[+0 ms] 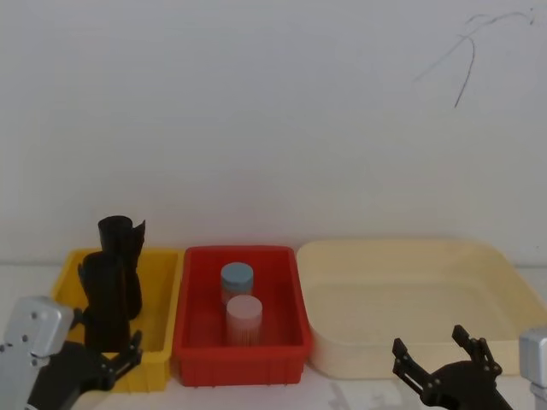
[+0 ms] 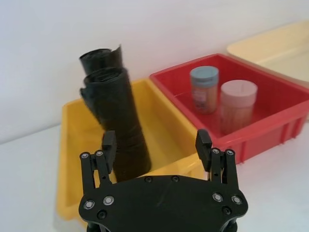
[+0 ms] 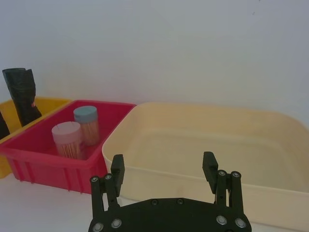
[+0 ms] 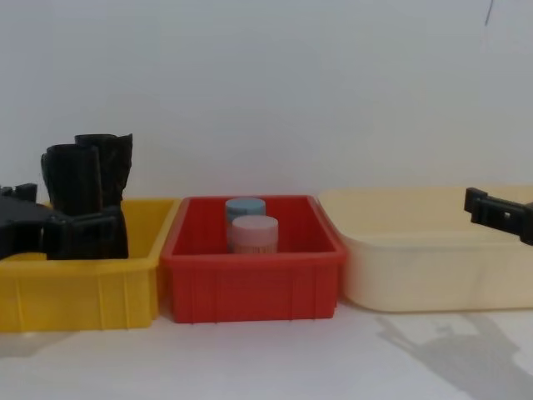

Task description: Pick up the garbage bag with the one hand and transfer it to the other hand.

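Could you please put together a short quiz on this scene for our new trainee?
1. True or false: the garbage bag stands upright in the yellow bin.
2. How many lidded jars stand in the red bin? A one, B two, C three.
3. Fill in: the fingers of the left gripper, near the yellow bin, and of the right gripper are both ____.
Key: 1 true; 2 B; 3 open.
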